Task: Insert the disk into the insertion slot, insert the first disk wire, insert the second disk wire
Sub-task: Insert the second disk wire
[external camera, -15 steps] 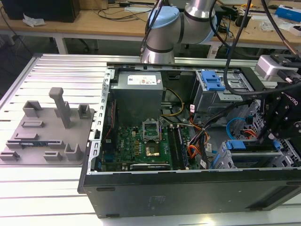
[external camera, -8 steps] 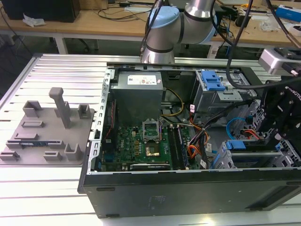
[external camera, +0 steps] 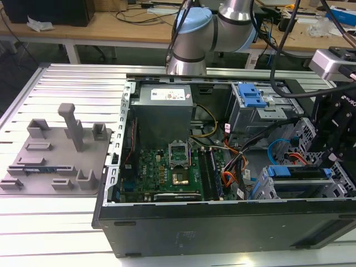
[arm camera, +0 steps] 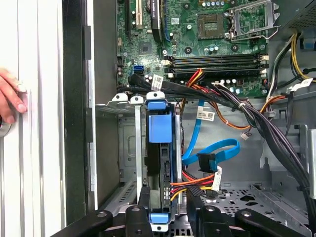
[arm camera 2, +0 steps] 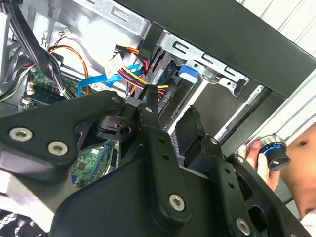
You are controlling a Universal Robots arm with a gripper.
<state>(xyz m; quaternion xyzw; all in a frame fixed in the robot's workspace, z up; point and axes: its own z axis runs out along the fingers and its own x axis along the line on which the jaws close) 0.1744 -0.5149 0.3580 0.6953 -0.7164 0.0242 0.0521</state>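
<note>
Black gripper (arm camera: 168,200) nearest us: fingers (arm camera: 143,197) parted, straddling edge of silver rectangular disk in bright blue plastic carrier (arm camera: 160,129). We see disk seated in light-grey perforated sheet-metal insertion slot (external camera: 265,188), 4 o'clock in exterior view.

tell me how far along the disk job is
The disk sits in the insertion slot, so that looks done. The gripper holds nothing, fingers open either side of the disk's end. The blue wire's plug hangs loose, unplugged; the red-orange wire beside the disk I can't judge.

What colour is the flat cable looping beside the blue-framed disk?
Flat cable: light blue; first wrist view.
</note>
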